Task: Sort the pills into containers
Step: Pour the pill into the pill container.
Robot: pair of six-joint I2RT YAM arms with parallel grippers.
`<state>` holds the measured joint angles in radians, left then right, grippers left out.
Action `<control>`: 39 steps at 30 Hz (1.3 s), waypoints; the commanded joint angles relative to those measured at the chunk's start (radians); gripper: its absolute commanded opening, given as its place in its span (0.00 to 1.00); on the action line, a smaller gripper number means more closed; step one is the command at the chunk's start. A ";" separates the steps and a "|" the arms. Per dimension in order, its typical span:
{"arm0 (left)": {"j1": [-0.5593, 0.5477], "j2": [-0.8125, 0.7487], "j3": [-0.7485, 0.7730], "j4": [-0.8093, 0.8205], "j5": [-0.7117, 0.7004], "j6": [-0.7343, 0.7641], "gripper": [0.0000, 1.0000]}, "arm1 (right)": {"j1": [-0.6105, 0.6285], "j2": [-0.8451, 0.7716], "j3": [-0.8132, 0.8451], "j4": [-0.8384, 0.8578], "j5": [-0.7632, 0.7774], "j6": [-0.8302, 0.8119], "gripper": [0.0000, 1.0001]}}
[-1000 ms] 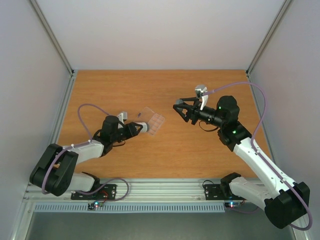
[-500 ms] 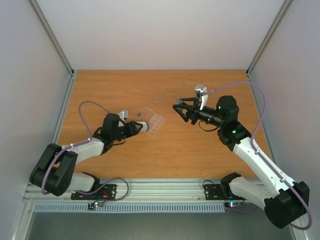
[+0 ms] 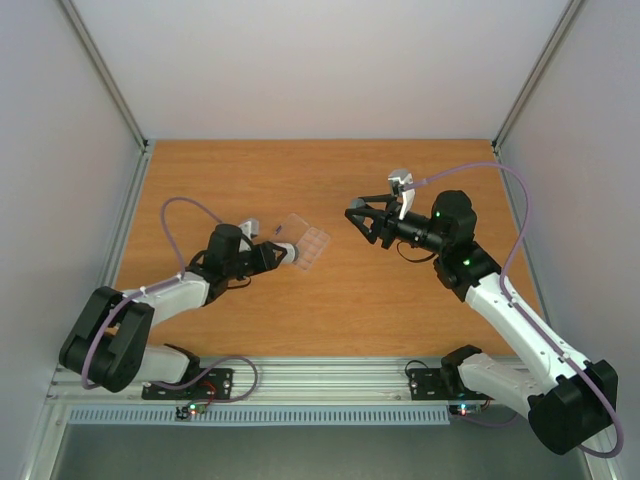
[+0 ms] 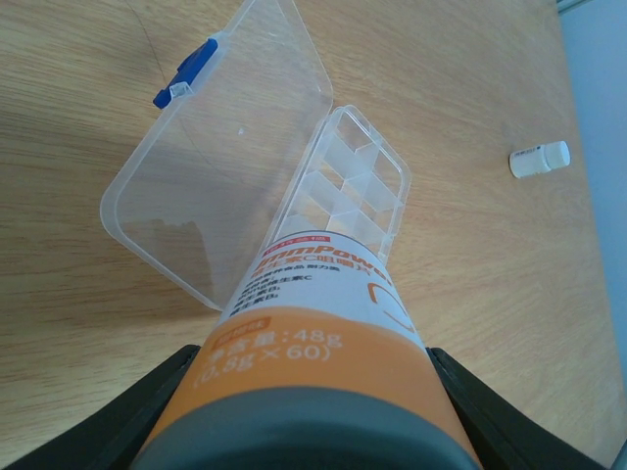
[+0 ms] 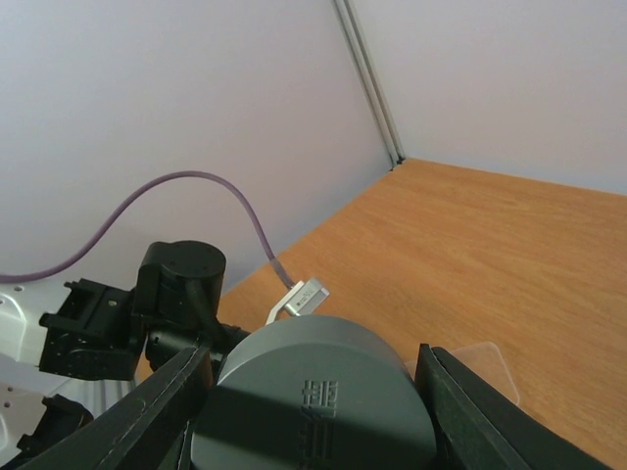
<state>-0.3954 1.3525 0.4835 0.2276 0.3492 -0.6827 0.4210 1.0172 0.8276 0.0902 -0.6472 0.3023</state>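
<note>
L gripper [image 3: 268, 257] is clamping the tipped bottle [image 4: 323, 313], its mouth blocking the pill-box cells [image 4: 358, 181] right ahead of the jaws, lid [image 4: 220, 162] lying open beside; R gripper [image 3: 362, 222] is clamping the grey cap [image 5: 313, 401], well apart.

The left pincer [image 4: 313, 431] grips an orange-banded white plastic bottle [image 4: 318, 323], its far end over the near cells of a clear rectangular plastic pill box [image 4: 358, 181] lying open on the wooden counter [image 4: 490, 284]. A small white cylinder [image 4: 540, 159] lies well apart.
</note>
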 commanded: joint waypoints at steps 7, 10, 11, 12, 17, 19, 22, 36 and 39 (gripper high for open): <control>-0.016 0.015 0.040 0.008 -0.028 0.040 0.01 | 0.005 0.013 0.002 0.047 -0.012 0.006 0.21; -0.017 0.021 0.047 0.004 -0.030 0.043 0.00 | 0.005 0.016 0.003 0.048 -0.014 0.005 0.20; -0.018 0.024 0.050 0.000 -0.033 0.045 0.00 | 0.005 0.017 0.003 0.048 -0.013 0.005 0.20; -0.019 0.025 0.052 -0.006 -0.036 0.049 0.01 | 0.005 0.018 0.002 0.048 -0.012 0.004 0.20; -0.025 0.029 0.062 -0.022 -0.045 0.063 0.00 | 0.005 0.025 0.001 0.052 -0.014 0.006 0.20; -0.025 0.018 0.056 -0.013 -0.047 0.060 0.00 | 0.005 0.024 0.002 0.054 -0.014 0.006 0.20; -0.026 0.014 0.059 -0.010 -0.045 0.057 0.00 | 0.005 0.027 0.003 0.054 -0.015 0.005 0.20; -0.026 -0.015 0.063 -0.035 -0.047 0.064 0.00 | 0.005 0.027 -0.004 0.054 -0.016 0.001 0.20; -0.025 -0.025 0.063 -0.036 -0.042 0.063 0.00 | 0.005 0.028 -0.005 0.054 -0.017 0.002 0.20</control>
<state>-0.4168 1.3613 0.5217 0.1738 0.3126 -0.6415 0.4210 1.0428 0.8272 0.1059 -0.6518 0.3023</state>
